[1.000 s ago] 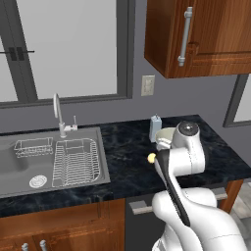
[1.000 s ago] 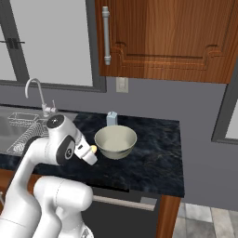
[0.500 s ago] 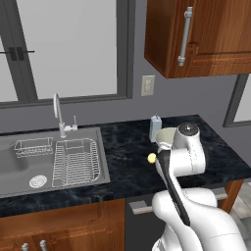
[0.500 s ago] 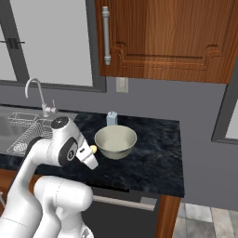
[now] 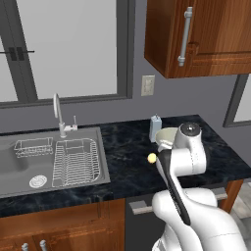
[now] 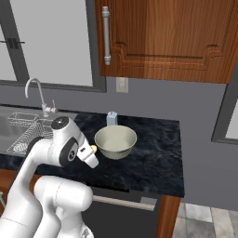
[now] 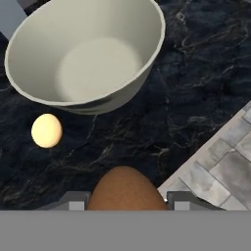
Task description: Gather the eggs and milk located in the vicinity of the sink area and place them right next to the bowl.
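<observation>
Over the front part of the dark counter (image 7: pixel 206 73), just beside the bowl (image 7: pixel 88 54), your tool (image 7: pixel 126 200) is clamped on the brown egg (image 7: pixel 125 191), which shows between the two finger tips in the hand view. The pale egg (image 7: pixel 46 130) already lies on the counter close to the bowl's side, apart from it; from the left base view it shows as a small yellow spot (image 5: pixel 152 158) next to the arm. The milk (image 6: pixel 111 119) stands upright just behind the bowl (image 6: pixel 115 141), toward the wall. The sink (image 5: pixel 54 159) with its wire rack is well off to the left, and no egg or carton is visible there.

You are, by the look of it, on the last delivery: one egg down, the carton in place, the brown egg in hand. The next move calls for you to lower the egg onto bare counter near the bowl's foot, clear of the pale egg and away from the counter's front edge, which lies close below the tool in the hand view. Part the fingers only once the egg rests on the surface; it is round and may roll, so set it down gently and lift straight away
</observation>
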